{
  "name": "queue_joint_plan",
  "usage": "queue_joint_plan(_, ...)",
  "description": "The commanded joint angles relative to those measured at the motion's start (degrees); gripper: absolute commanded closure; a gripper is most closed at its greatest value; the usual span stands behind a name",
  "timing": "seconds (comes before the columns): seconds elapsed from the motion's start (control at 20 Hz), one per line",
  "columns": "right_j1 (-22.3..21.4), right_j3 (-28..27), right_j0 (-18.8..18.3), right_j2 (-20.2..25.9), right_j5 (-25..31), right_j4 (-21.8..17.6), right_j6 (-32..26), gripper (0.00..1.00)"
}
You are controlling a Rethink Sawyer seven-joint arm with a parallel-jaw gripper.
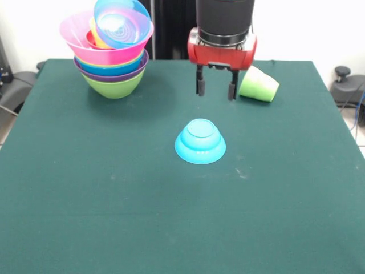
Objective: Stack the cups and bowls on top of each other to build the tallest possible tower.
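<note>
Open gripper above and behind the upturned cyan bowl

The gripper (pixel 216 89) hangs with its two dark fingers apart and nothing between them, above the middle of the table (pixel 85 217). The small cyan bowl (pixel 200 141) sits mouth-down on the cloth near the table's centre, apart from the jaws: it lies below them, slightly toward the near edge and a little toward the picture's left. Being round, it offers no long axis, so the approach looks to hinge on coming down over its narrow raised base. The light green cup (pixel 259 84) lies on its side just beside the gripper, toward the far right corner, mouth pointing toward the gripper. The tower (pixel 112 48) stands at the far left corner, with a blue bowl (pixel 122 23) tilted on top.
</note>
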Motion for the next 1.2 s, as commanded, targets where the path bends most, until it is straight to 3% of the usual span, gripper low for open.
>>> queue_joint_plan(0.05, 1.80, -1.64, 1.01, 0.97, -2.82, 0.53, 9.07, 0.00)
queue_joint_plan(0.45, 1.08, -1.38, 0.74, 1.03, -2.01, 1.06, 8.65, 0.00)
queue_joint_plan(1.2, 0.59, 2.50, -0.36, 2.40, -6.02, 3.23, 8.90, 0.00)
